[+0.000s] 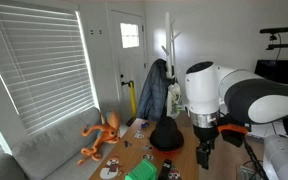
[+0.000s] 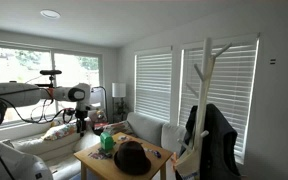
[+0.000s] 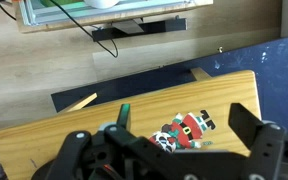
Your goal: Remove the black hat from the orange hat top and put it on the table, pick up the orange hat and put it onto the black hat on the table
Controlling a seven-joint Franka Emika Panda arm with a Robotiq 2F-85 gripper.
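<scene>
The black hat sits on the wooden table, dark and rounded; it also shows in an exterior view. I can make out the rim of the orange hat; it lies under the black hat. My gripper hangs above the table edge, beside the black hat and apart from it; it also shows in an exterior view. In the wrist view the gripper is open and empty, over a small Santa figure lying on the table.
A green object lies near the table's front, also seen in an exterior view. An orange octopus plush sits on the grey couch. A coat rack with a dark jacket stands behind the table.
</scene>
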